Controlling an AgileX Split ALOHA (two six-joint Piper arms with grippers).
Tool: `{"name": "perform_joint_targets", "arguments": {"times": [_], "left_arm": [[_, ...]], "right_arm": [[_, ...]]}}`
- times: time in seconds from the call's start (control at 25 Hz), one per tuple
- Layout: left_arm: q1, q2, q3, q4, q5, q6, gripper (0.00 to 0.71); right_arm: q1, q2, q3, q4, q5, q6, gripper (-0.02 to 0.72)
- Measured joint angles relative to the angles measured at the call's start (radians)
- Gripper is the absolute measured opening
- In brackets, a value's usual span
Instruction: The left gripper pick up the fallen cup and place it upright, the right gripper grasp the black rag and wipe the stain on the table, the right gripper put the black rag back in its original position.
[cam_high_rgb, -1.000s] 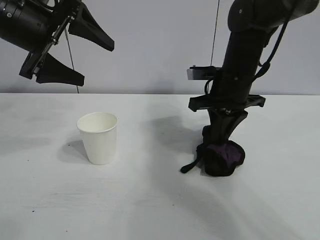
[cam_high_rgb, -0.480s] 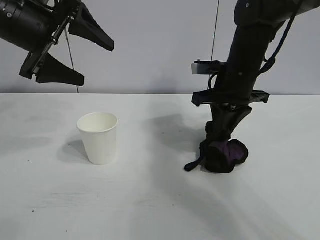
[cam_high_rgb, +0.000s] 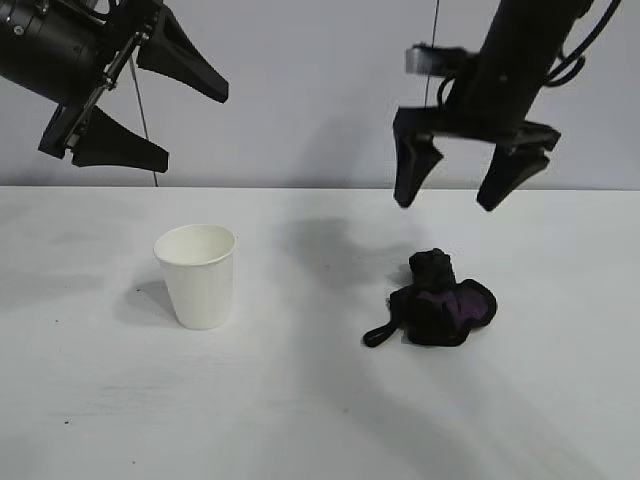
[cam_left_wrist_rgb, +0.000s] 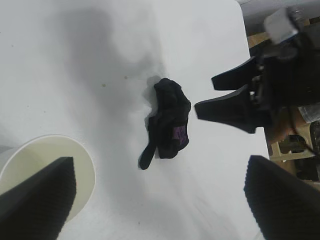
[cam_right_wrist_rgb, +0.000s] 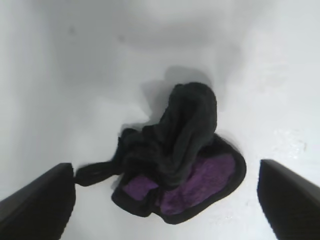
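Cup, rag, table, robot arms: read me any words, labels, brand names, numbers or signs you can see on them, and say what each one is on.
None: no readable text in any view.
The white cup is plain, with no print.
The black rag shows only purple inside, no tag.
The table has only faint scuffs.
The left hand and right hand carry no lettering that shows.

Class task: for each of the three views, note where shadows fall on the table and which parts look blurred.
Exterior view: soft shadows lie left of the cup and around the black rag. Left wrist view: a broad grey shadow crosses the table; the near jaws blur. Right wrist view: the rag's shadow lies beside it; jaws at the corners are out of focus.
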Motion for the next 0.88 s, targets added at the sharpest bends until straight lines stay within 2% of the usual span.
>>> {"name": "perform_joint_targets", "arguments": {"times": [0.2,0.36,0.52,0.88], "left_arm": [[0.0,0.0,0.0,0.0,0.0,0.0,0.659],[0.0,0.0,0.0,0.0,0.0,0.0,0.659],[0.0,0.0,0.0,0.0,0.0,0.0,0.659],[0.0,0.0,0.0,0.003,-0.001,0.0,0.659]], "right_arm": [[-0.101,-0.061,0.0,0.311,0.063,-0.074,0.694],[-0.098,-0.055,0.0,0.44,0.084,-0.104,0.694],[-0.052,-0.036,0.0,0.501,0.084,-0.119,0.694],[-0.006,-0.02,0.0,0.517,0.104,-0.125,0.694]]}}
